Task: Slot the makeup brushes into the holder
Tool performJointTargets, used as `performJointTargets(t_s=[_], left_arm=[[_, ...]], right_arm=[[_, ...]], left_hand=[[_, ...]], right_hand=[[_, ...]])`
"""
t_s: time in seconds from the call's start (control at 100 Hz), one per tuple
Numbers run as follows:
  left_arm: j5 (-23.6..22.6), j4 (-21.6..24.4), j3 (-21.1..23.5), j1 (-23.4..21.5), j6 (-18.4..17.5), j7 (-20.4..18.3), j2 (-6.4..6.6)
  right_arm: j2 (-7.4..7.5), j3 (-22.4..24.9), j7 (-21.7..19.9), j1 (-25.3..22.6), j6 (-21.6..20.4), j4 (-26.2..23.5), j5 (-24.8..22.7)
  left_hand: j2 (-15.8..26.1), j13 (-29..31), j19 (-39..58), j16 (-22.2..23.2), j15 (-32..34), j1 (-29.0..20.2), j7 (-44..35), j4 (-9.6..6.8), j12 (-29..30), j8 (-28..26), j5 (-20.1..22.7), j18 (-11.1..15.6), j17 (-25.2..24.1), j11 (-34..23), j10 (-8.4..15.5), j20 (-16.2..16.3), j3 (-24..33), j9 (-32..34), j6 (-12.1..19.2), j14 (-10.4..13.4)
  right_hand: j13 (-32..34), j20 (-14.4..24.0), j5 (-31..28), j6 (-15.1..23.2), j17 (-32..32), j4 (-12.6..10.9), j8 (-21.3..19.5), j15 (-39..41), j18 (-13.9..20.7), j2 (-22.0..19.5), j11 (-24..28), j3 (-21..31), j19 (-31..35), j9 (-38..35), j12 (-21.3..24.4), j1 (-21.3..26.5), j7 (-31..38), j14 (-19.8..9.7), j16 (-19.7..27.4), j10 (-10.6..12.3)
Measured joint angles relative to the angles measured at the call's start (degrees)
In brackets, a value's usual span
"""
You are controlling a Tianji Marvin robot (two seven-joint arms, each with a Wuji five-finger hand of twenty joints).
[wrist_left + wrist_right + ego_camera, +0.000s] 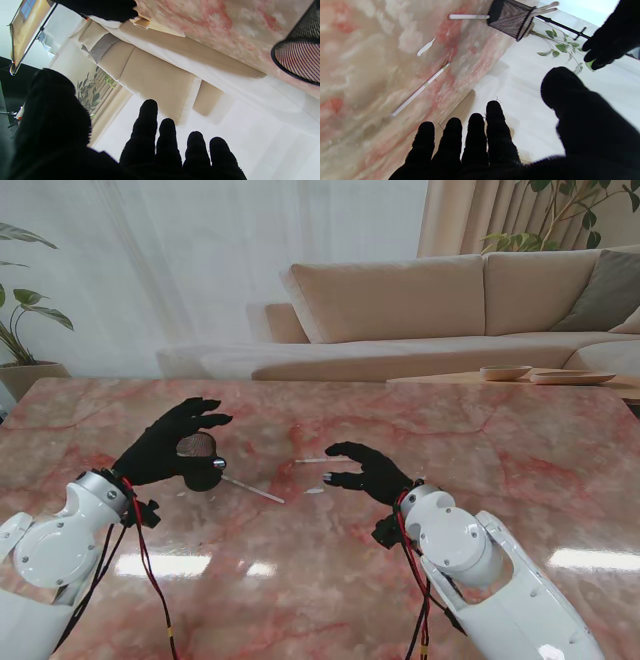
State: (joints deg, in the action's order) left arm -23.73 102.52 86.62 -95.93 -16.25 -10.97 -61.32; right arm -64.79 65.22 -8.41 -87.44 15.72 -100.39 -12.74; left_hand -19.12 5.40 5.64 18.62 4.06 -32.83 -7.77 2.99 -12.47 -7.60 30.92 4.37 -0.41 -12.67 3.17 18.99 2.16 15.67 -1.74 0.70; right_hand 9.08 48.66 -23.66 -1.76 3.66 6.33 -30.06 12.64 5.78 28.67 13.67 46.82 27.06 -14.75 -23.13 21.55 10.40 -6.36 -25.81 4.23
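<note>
The mesh holder [200, 463] stands on the marble table [520, 450] to our left, and a white brush [252, 488] lies flat just beside it, toward the middle. Another pale brush [420, 90] lies near our right hand. Our left hand [168, 442] is open well above the table, clear of the holder. Our right hand [368, 470] hovers with fingers apart, holding nothing, seemingly ready to pick.
</note>
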Motion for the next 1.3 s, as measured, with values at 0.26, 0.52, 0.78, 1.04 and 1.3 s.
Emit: performJointTargets(t_s=[0.26,0.52,0.78,1.04,1.3], left_arm=[[0.7,0.7,-2.6,-2.6,0.1,1.1,-0.17],[0.4,1.2,-3.7,-3.6,0.1,1.5,-0.27],[0.6,1.0,-5.4,-3.4,0.8,1.6,-0.28],[0.7,0.7,-5.7,-3.4,1.4,2.2,-0.59],[0.9,0.9,-5.3,-3.8,1.6,2.2,-0.65]], right_arm=[[1.8,-5.9,-1.3,8.0,-0.7,6.0,-16.8],[1.95,-13.4,2.4,15.7,-0.9,14.8,-24.1],[0.03,-21.6,9.5,23.0,0.2,25.6,-25.7],[-2.95,-28.5,14.5,29.0,1.0,34.4,-23.1],[-6.87,-35.2,18.7,34.6,-0.2,45.5,-20.7]], left_hand=[[0.0,0.0,0.8,0.0,0.0,0.0,0.0,0.0,0.2,0.0,0.0,0.0,0.0,0.0,-0.1,0.0,0.0,0.0,0.0,0.0],[0.6,0.0,1.3,0.0,0.0,0.0,0.0,-0.61,0.5,0.0,0.0,0.0,0.0,0.0,-0.1,-0.8,-0.6,0.0,0.0,0.0],[0.6,0.0,1.4,-0.1,0.0,0.0,0.0,-0.61,0.6,0.0,0.0,0.0,0.0,0.0,-0.1,-1.5,-0.6,0.0,0.0,0.0],[0.6,0.0,1.4,-0.1,0.0,0.0,0.0,-0.61,0.6,0.0,0.0,0.0,0.0,0.0,-0.1,-1.5,-0.6,0.0,0.0,0.0],[0.6,0.0,1.4,-0.1,0.0,0.0,-0.1,-0.61,0.6,0.0,0.0,0.0,0.0,0.0,-0.2,-1.5,-0.6,0.0,0.0,0.0]], right_hand=[[2.4,-1.5,2.0,-0.1,-0.8,0.0,3.0,-1.3,0.0,0.4,0.0,-9.8,0.0,-0.1,0.7,-1.2,-1.2,0.0,0.0,-0.2],[3.0,-5.1,2.3,1.8,-1.4,0.0,4.4,-1.5,0.9,3.0,0.1,-13.0,-2.3,-0.7,1.4,-1.2,-1.9,0.0,1.5,0.1],[1.3,-7.4,1.1,3.9,-0.7,-0.6,4.5,0.1,0.9,5.1,1.6,-11.3,-3.6,-0.6,1.3,3.9,0.4,0.0,1.5,0.3],[0.5,-8.5,-3.6,5.8,-0.5,-1.2,0.5,1.7,0.9,5.7,3.6,-8.9,-5.0,0.2,-0.2,6.4,6.3,-0.1,1.5,0.3],[0.6,-8.5,-6.6,5.9,-0.5,-1.2,-2.6,5.4,0.8,5.9,5.0,-7.8,-4.2,-0.6,-0.7,7.5,8.9,-0.1,1.5,0.4]])
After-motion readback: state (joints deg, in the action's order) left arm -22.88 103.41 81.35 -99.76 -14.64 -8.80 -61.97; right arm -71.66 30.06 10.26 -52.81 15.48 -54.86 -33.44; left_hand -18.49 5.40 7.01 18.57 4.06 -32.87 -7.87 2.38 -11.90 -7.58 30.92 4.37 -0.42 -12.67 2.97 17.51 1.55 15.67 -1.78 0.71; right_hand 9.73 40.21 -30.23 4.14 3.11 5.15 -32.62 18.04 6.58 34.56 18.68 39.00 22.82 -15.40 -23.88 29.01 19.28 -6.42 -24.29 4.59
